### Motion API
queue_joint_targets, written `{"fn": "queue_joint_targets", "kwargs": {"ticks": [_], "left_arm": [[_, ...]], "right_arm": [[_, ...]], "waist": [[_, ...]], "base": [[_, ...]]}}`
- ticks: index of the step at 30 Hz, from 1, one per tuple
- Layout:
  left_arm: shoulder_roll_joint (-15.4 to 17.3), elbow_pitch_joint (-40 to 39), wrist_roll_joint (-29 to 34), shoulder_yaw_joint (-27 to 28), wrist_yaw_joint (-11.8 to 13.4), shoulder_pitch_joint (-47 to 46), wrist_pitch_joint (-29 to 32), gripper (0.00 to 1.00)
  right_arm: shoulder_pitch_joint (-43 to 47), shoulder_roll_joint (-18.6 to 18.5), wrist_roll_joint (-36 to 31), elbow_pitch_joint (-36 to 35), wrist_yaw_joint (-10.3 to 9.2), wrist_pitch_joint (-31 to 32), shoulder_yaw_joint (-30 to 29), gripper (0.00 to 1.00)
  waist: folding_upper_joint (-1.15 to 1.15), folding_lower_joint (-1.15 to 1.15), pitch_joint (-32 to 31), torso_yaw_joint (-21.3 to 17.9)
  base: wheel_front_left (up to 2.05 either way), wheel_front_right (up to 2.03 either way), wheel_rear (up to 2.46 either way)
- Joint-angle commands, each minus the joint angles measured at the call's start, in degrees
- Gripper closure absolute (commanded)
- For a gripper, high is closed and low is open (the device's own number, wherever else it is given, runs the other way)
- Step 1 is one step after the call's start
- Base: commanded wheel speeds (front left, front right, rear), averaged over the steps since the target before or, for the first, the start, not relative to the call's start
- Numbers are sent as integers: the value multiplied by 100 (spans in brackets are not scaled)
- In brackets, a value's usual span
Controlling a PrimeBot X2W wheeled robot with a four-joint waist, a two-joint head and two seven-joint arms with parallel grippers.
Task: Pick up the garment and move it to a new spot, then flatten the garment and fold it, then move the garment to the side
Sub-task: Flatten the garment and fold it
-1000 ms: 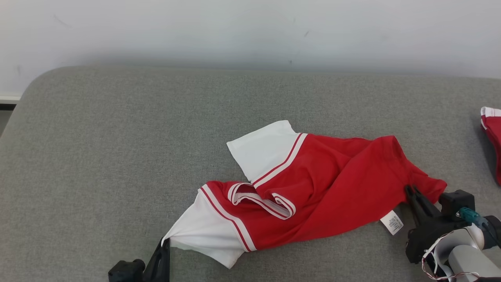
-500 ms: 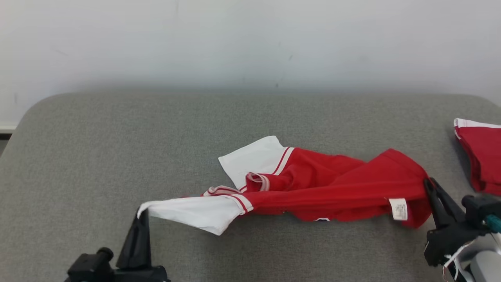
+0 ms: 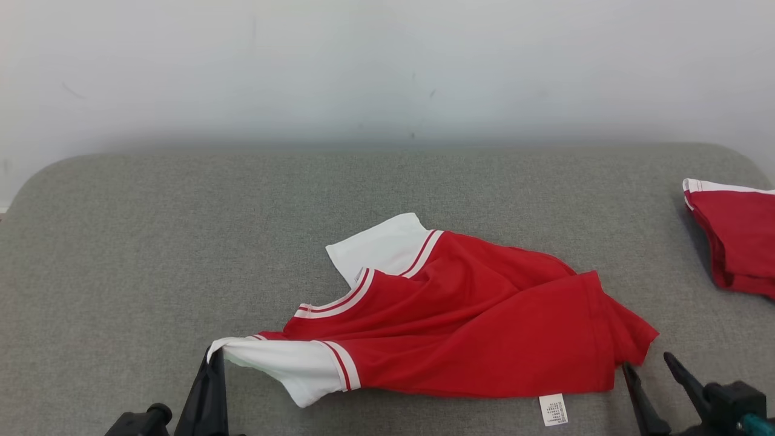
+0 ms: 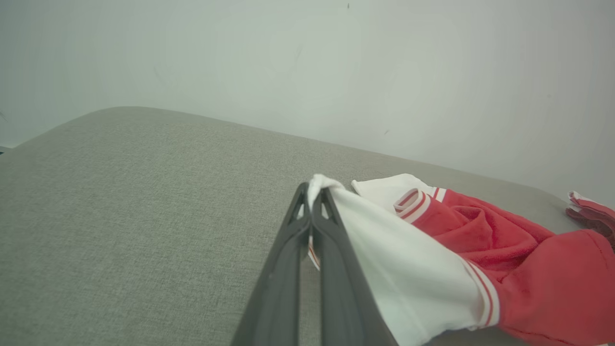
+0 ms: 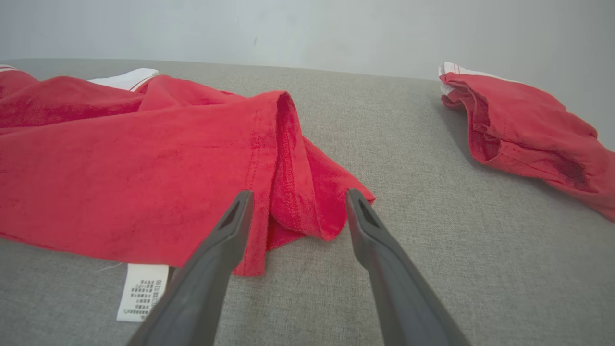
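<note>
Right gripper [image 5: 298, 193], long dark tapered fingers [image 5: 384, 269], teal fitting [image 3: 754, 424]

Far off to my right a second red garment [image 3: 735, 242] with a white striped edge lies bunched on the grey fabric surface [image 3: 151, 242]. Behind it stands a plain white wall [image 3: 387, 60].

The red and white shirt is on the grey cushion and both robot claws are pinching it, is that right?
Not quite. Just the left gripper pinches the shirt, at its white sleeve. The right gripper is open, its fingers spread apart at the red hem, as the right wrist view shows. The shirt does lie on the grey cushion.
</note>
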Motion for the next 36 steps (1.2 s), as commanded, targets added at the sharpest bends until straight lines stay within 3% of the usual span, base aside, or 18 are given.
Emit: {"fn": "queue_joint_targets", "kwargs": {"ticks": [1,8,17,18,19,20,21,22,28,31,36], "left_arm": [[37,31,36,33,6,42,-53,100],[79,128,58,33,-9,-60,-115,100],[81,201,103,-94,-35,-221,-104,100],[97,213,118,-102,-40,-236,-98,100],[99,221,127,-113,-40,-254,-100,100],[95,233,125,-125,-37,-270,-105,100],[90,249,120,-134,-37,-273,-109,100],[85,263,116,-139,-35,-273,-116,100],[10,135,-30,-101,-126,-309,-220,100],[34,-78,-192,-52,-262,-380,-241,100],[222,-597,-391,-4,-527,-781,-12,100]], "right_arm": [[176,43,-35,-139,1,-41,-22,0],[261,278,-123,-243,1,78,110,0],[-291,660,33,652,1,456,139,2],[-333,668,43,741,1,491,168,11],[-375,673,69,823,1,497,213,39],[-418,676,94,895,1,493,246,53],[-449,672,106,958,1,483,279,89],[-460,665,132,1015,1,459,308,100],[-266,451,304,717,1,308,271,100],[-128,305,763,54,1,499,156,100],[-152,-295,1426,-1533,1,1374,-86,100]], "waist": [[0,0,50,-8],[0,0,135,-37],[0,0,201,54],[0,0,208,66],[0,0,214,76],[0,0,217,86],[0,0,215,95],[0,0,208,103],[0,0,20,103],[0,0,-132,17],[0,0,-325,-129]], "base": [[0,0,0],[0,0,0],[0,0,0],[0,0,0],[0,0,0],[0,0,0],[0,0,0],[0,0,0],[0,0,0],[0,0,0],[0,0,0]]}}
